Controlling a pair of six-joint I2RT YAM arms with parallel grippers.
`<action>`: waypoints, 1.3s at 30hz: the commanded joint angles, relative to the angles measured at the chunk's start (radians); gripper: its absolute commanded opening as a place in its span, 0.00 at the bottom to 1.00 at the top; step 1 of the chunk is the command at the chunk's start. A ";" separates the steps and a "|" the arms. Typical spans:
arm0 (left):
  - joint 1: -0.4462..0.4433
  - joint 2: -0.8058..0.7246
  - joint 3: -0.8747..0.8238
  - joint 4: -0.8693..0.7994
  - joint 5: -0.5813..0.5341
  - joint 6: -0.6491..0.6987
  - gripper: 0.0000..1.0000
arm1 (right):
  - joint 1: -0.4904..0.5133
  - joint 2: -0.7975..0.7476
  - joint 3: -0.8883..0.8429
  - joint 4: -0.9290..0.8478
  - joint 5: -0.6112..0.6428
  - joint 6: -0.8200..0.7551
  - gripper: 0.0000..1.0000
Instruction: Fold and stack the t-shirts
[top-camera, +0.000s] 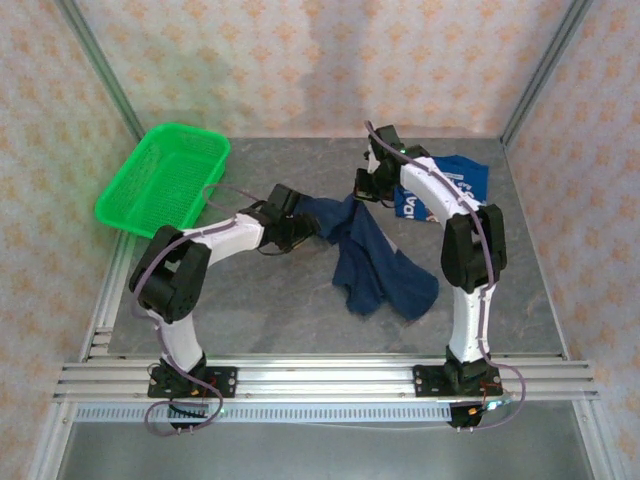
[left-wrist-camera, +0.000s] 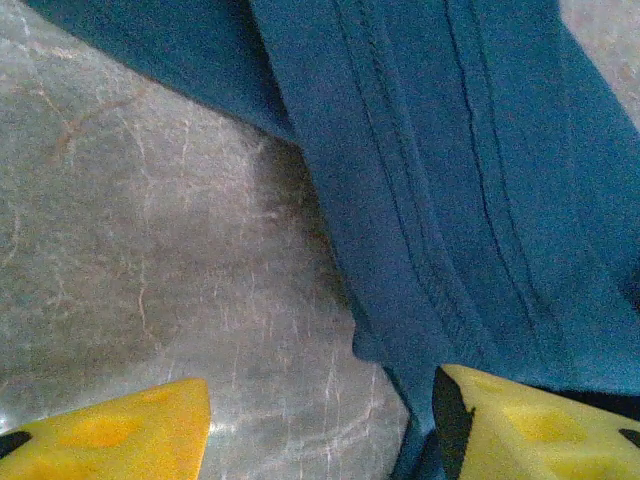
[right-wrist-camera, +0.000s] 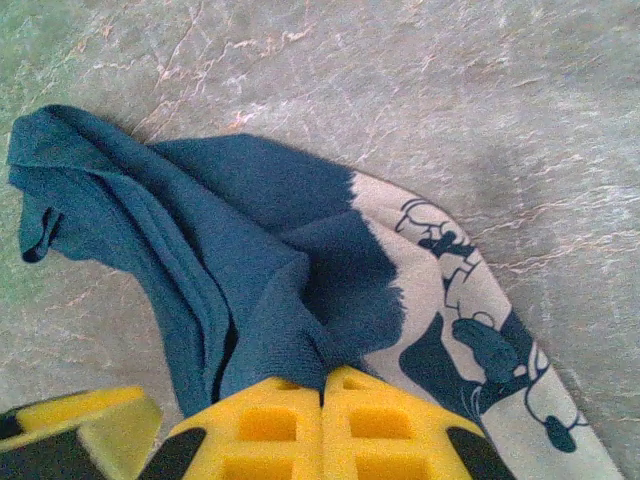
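The dark navy t-shirt lies crumpled mid-table, one part stretched up-left toward my left gripper. In the left wrist view that gripper is open and low over the table. Its yellow fingers stand wide apart, and the navy cloth runs up from beside the right one, its edge in the gap. The brighter blue t-shirt with white lettering lies bunched at the back right. My right gripper is shut on a fold of the navy tee, beside its white printed graphic.
A green mesh basket sits tilted at the back left corner, against the metal frame. Patterned walls close in the back and both sides. The grey marbled tabletop lies bare in front of the navy shirt, up to the aluminium rail.
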 joint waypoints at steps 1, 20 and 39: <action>-0.006 0.027 0.056 0.070 -0.054 -0.065 0.61 | 0.003 -0.021 -0.032 0.001 -0.028 0.006 0.02; -0.022 0.176 0.122 0.108 -0.073 -0.159 0.41 | 0.004 -0.094 -0.110 0.007 -0.037 0.016 0.02; -0.001 -0.289 0.015 -0.089 -0.265 0.094 0.00 | -0.006 -0.226 -0.140 -0.022 -0.031 -0.016 0.00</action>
